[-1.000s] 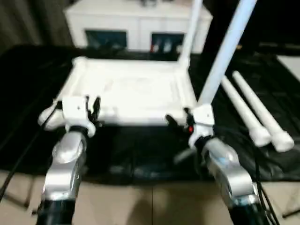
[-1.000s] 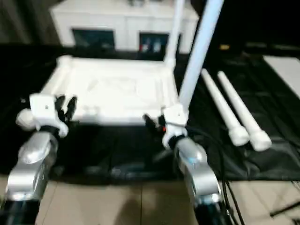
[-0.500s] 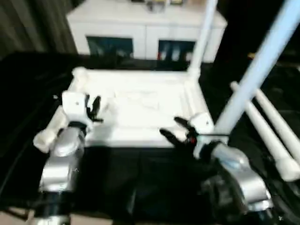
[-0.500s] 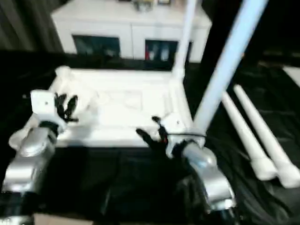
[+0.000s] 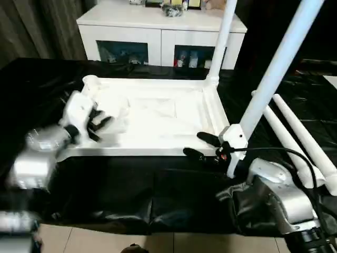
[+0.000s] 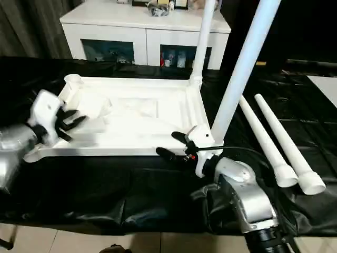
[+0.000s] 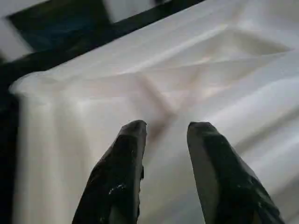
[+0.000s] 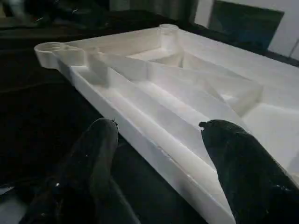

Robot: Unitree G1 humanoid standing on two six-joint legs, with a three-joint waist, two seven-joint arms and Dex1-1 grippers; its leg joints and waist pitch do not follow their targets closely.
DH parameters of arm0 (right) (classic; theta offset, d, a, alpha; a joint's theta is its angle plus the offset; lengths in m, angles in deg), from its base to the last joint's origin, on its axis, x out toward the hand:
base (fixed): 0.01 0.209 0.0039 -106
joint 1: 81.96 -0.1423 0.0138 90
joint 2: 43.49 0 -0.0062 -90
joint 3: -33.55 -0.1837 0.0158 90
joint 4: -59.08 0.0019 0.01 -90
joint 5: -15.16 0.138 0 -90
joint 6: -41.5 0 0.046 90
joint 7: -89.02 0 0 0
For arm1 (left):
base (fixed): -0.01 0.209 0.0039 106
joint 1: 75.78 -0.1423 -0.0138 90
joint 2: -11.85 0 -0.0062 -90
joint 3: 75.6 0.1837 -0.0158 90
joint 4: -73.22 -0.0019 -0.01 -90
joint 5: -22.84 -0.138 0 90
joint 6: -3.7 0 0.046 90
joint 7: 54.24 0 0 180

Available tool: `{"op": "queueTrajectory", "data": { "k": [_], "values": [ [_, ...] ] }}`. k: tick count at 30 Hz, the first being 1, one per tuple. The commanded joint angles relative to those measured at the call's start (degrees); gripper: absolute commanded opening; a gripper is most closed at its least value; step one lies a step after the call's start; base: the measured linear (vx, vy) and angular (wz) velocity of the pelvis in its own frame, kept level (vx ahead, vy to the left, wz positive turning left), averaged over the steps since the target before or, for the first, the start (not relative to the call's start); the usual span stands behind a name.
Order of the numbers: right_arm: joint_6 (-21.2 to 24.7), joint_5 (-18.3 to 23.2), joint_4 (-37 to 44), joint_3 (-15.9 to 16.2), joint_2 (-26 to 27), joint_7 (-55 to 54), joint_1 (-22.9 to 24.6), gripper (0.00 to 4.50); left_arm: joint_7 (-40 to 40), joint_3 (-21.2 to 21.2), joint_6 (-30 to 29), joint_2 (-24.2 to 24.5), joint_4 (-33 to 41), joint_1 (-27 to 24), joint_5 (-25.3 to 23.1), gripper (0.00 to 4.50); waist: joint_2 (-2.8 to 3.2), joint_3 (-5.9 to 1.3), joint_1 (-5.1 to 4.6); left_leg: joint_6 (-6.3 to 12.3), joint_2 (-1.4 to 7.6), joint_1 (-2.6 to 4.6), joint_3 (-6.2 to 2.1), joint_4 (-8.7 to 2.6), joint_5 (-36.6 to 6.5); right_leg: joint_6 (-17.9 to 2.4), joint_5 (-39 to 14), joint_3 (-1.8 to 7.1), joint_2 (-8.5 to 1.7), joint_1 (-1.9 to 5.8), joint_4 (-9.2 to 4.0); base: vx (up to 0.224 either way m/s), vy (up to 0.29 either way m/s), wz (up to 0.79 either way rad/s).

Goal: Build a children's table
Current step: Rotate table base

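The white plastic rectangular tabletop [image 5: 152, 118] lies upside down on the black cloth-covered work surface [image 5: 131, 195], ribbed X-braced underside facing up. Two long tapered white tube legs stand in its right-hand corners: the far upright leg [image 5: 220, 42] and the near upright leg [image 5: 274, 68]. Two more loose white tube legs [image 6: 279, 142] lie side by side on the cloth to the right, well apart from the tabletop. The two left corners carry no leg; the round far-left corner socket [image 5: 90, 81] is open.

Change since a second ago: the right gripper [image 5: 202, 145] was up against the base of the near upright leg; it now sits low at the tabletop's near edge, just left of that leg, jaws open and holding nothing (the right wrist view shows the near rim between the spread fingers, without visible contact). The leg stands on its own. The left gripper [image 5: 97, 124] has swung inward from the near-left edge and now hovers over the left part of the ribbed underside, jaws partly open and empty.

Judgement: the second leg appears seated and released. Task roughly half done. The next step likely calls for fetching a loose leg for a left socket.
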Motion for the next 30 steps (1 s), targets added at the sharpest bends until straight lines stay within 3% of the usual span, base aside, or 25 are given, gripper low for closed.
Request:
{"op": "queueTrajectory", "data": {
  "k": [1, 4, 7, 9, 13, 14, 19, 27, 29, 30],
  "values": [
    [0.4, 0.8, 1.2, -0.1, -0.5, 0.5, -0.8, 3.23, -3.9, 0.7, -0.6, 0.8, -3.8, 2.8, -3.2, 1.75, 0.64, -2.39, -0.43, -7.61, 3.88, 3.05, -2.74, -6.04, -36.9, -6.6, -26.7, 1.66, -4.28, -0.76, -6.56, 0.0, 0.0, 0.0],
    [0.4, 0.8, 1.3, -0.1, -0.7, 0.5, -0.7, 3.23, -7.0, 1.0, -1.1, 1.5, -6.4, 4.3, -5.3, 1.75, 1.08, -2.59, -0.82, -7.78, 3.97, 2.41, -2.88, -6.71, -35.8, -7.6, -19.7, 1.24, -3.79, -0.19, -6.06, -0.011, 0.02, -0.07],
    [0.7, 1.0, 1.9, -0.1, -1.0, 0.7, -0.2, 3.23, -7.7, 3.8, -2.6, 3.7, -9.6, 5.1, -8.9, 1.75, 1.33, -2.65, -1.41, -7.92, 3.94, 2.83, -2.79, -6.78, -37.5, -8.1, -17.6, 1.17, -3.68, -0.48, -6.18, 0.0, 0.0, 0.0],
    [0.8, 0.8, 2.4, 0.0, -1.3, 1.0, 0.2, 3.23, -7.6, 4.4, -3.3, 4.6, -11.1, 5.5, -9.9, 1.75, 1.46, -2.76, -1.56, -7.84, 3.96, 2.61, -2.85, -6.92, -37.2, -8.5, -16.7, 1.13, -3.79, -0.18, -5.98, 0.0, 0.0, 0.0],
    [0.8, 0.6, 2.9, 0.0, -1.5, 1.3, 0.6, 3.23, -7.6, 6.4, -2.0, 6.3, -14.1, 6.1, -13.0, 1.75, 0.98, -2.72, -1.32, -6.47, 3.96, 2.88, -2.33, -6.47, -35.5, -8.8, -17.5, 1.51, -4.22, -0.68, -6.58, 0.0, 0.0, 0.0],
    [0.9, 0.6, 3.1, 0.2, -1.7, 1.6, 0.7, 3.23, -5.6, 8.7, -0.6, 7.2, -16.0, 6.1, -15.0, 1.75, 0.69, -2.75, -1.32, -6.12, 3.97, 2.82, -2.22, -6.42, -34.9, -8.7, -17.5, 1.54, -4.21, -0.66, -6.57, 0.0, 0.0, 0.0],
    [0.7, 0.8, 3.5, 0.9, -1.9, 2.6, 0.6, 3.23, -2.0, 13.7, 2.6, 7.8, -19.6, 6.3, -18.6, 1.75, 0.9, -2.68, -0.9, -5.75, 4.32, 3.2, -1.96, -6.59, -34.6, -9.4, -15.7, 1.72, -4.02, -1.28, -6.46, 0.0, 0.0, 0.0],
    [1.2, 0.5, 3.9, 0.6, -1.9, 1.7, 0.9, 3.23, 4.6, 16.3, 3.9, 6.3, -21.7, 7.2, -19.0, 1.75, 0.75, -2.62, -0.59, -5.61, 4.4, 3.35, -1.61, -6.55, -34.7, -9.1, -17.7, 1.8, -4.29, -1.49, -6.68, 0.0, 0.0, 0.0],
    [1.6, -0.8, 3.0, 0.3, -1.9, -0.1, 0.7, 3.23, 6.7, 16.1, 3.0, 5.7, -20.5, 7.1, -17.7, 1.75, 0.83, -2.61, -0.49, -5.78, 4.42, 3.37, -1.54, -6.63, -35.1, -9.1, -17.9, 1.75, -4.27, -1.54, -6.64, 0.0, 0.0, 0.0],
    [2.2, -3.9, 0.4, -0.2, -1.5, -4.5, 0.1, 3.23, 10.5, 16.4, 2.0, 5.2, -18.1, 6.5, -16.1, 1.75, 0.97, -2.65, -0.33, -6.14, 4.49, 3.47, -1.48, -6.71, -34.9, -9.1, -17.5, 1.77, -4.26, -1.65, -6.6, 0.0, 0.0, 0.0]
  ]
}}
